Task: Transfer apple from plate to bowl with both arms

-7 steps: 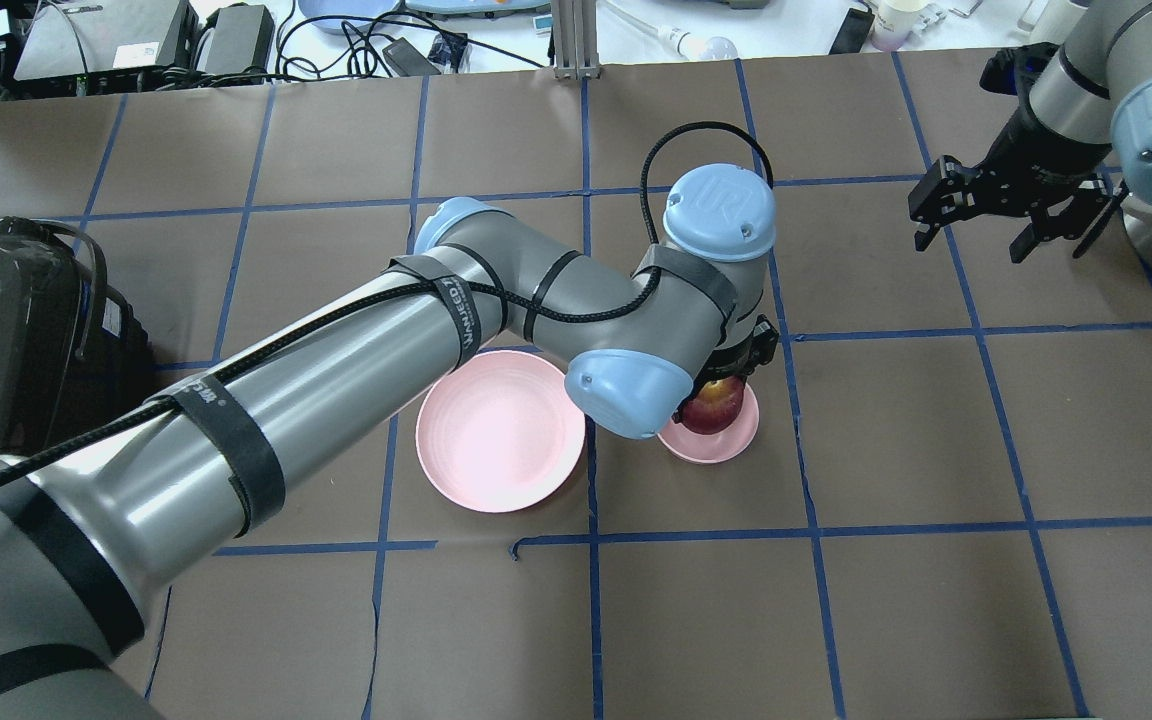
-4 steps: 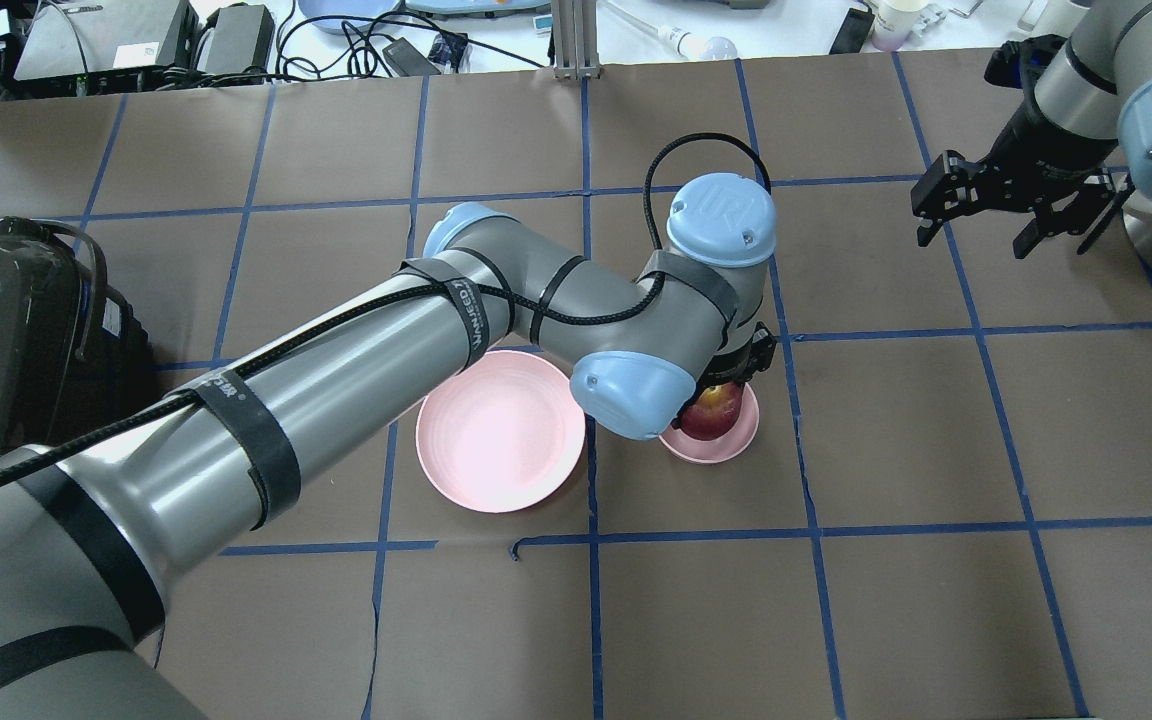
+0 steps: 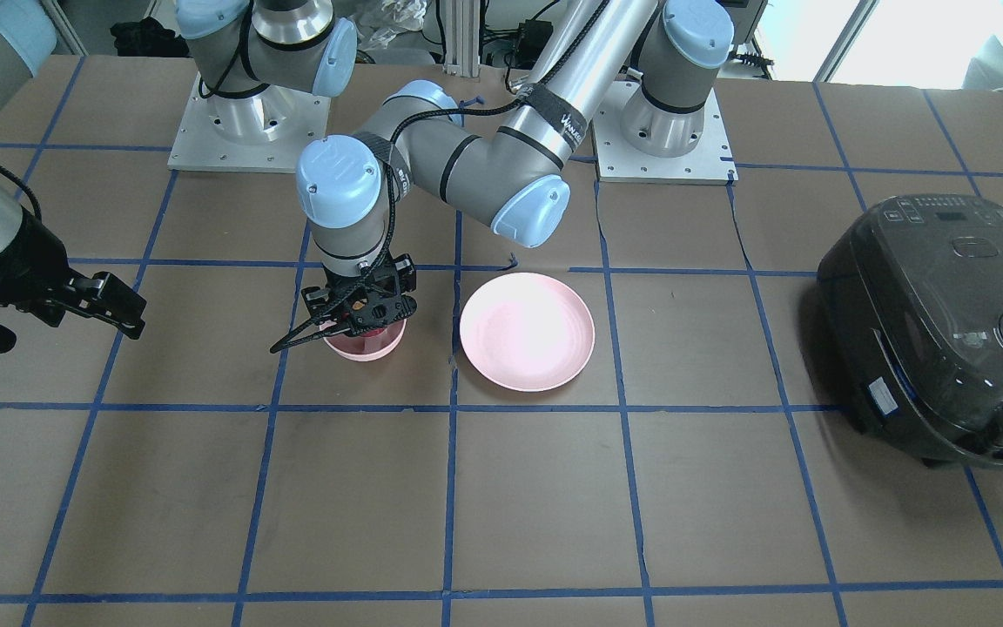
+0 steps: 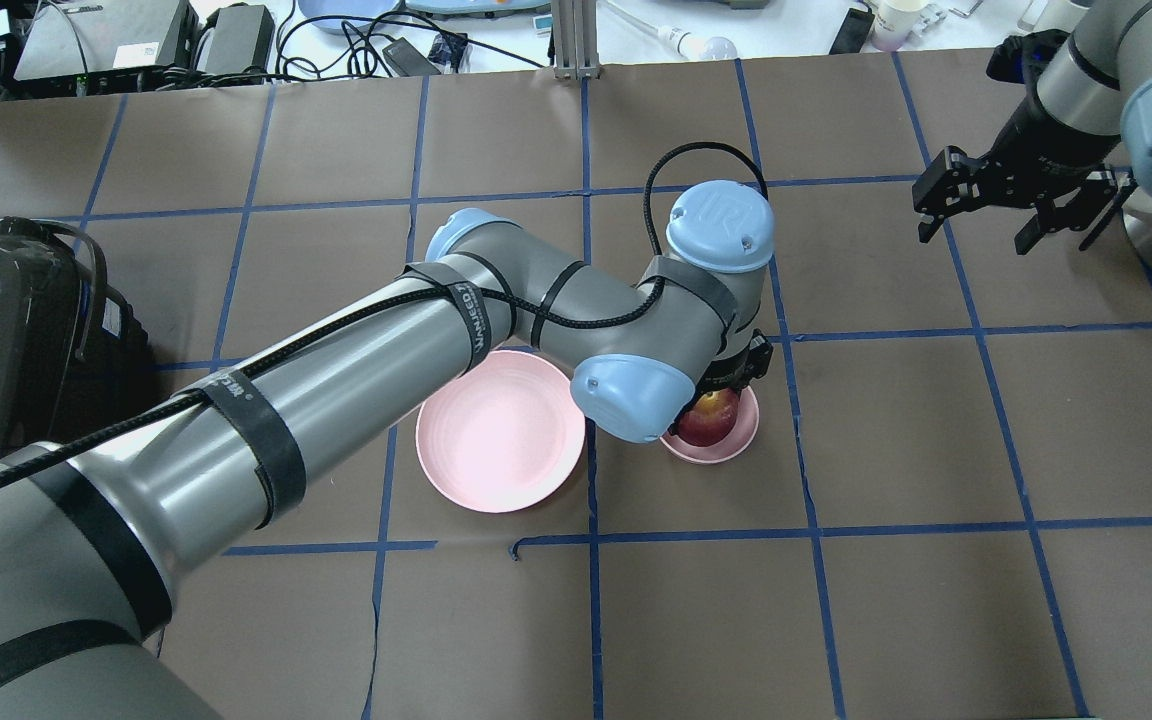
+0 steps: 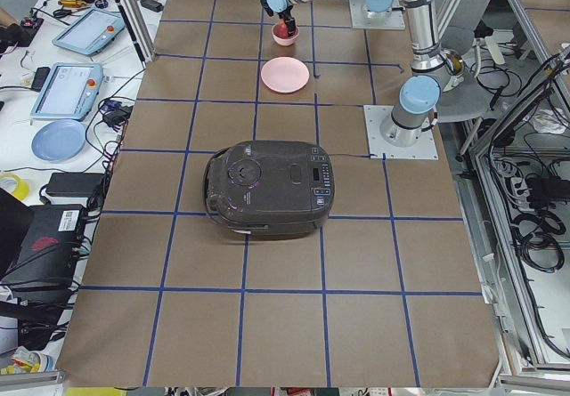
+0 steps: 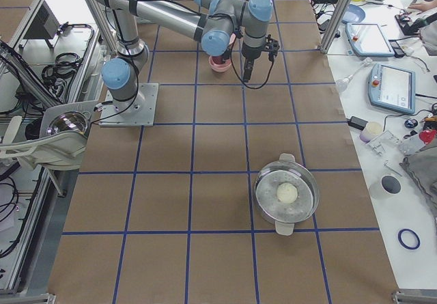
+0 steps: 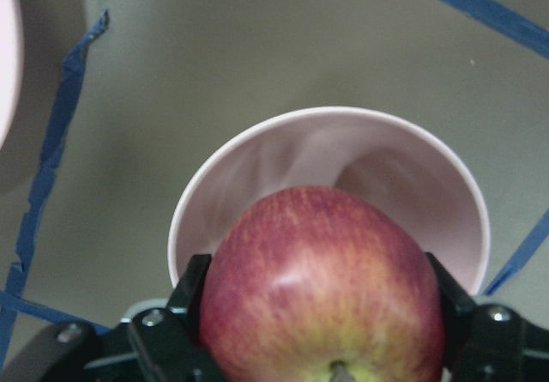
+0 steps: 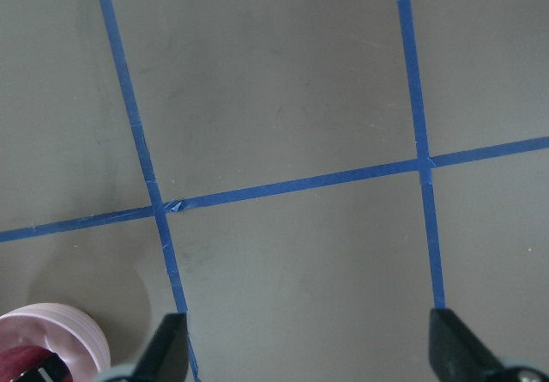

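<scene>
Two fingers of the left gripper are clamped on the apple, which is held at the mouth of the bowl, beside the plate; the right gripper is spread open, well apart.

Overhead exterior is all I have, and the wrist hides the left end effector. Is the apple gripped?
Observer: Yes. The left wrist view shows the left end effector clamped on both sides of the apple, right over the bowl.
Operator: The plate is partly under the arm. Anything on it?
Observer: The front-facing view shows the whole plate, and nothing is on it.
Operator: Is the right end effector carrying anything?
Observer: No. In the right wrist view the right end effector is wide open, with only the taped table between its fingers.
</scene>
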Motion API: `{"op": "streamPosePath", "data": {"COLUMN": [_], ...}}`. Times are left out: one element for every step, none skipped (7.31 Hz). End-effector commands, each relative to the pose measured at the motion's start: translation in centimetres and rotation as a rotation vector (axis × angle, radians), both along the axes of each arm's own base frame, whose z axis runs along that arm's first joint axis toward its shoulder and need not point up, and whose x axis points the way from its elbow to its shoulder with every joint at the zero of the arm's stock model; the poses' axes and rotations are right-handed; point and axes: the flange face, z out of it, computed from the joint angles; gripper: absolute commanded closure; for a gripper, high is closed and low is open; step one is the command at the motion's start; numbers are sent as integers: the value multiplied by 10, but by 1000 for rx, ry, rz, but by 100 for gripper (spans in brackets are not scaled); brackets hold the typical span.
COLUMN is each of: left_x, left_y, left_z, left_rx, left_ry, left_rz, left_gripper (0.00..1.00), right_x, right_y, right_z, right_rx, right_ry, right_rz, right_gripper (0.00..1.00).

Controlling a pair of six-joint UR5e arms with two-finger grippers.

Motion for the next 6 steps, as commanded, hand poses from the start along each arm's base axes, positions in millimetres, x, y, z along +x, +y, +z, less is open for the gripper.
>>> {"op": "streamPosePath", "data": {"left_x": [2,8,22,48,74,98], "left_y": [1,-2,-5,-11,-6,5], "left_z": [20,42,70,103,146,186], "left_rx": [-22,-55,-73,-71,-81,-87], "left_ry": [17,29,44,62,72,74], "left_rz": [-7,-33,-98,-123,-200,-270], "left_gripper": [0,0,0,0,0,0], "right_x": [-1,1,3,7,16,30], "right_y": [-2,2,5,14,36,53], "right_z": [9,20,26,48,82,102], "right_rx": [-17,-36,-48,-88,-142,-172], "right_ry": [7,12,15,22,33,29], "right_rz": [0,2,3,5,8,25], "right_gripper": [0,0,0,0,0,0]}}
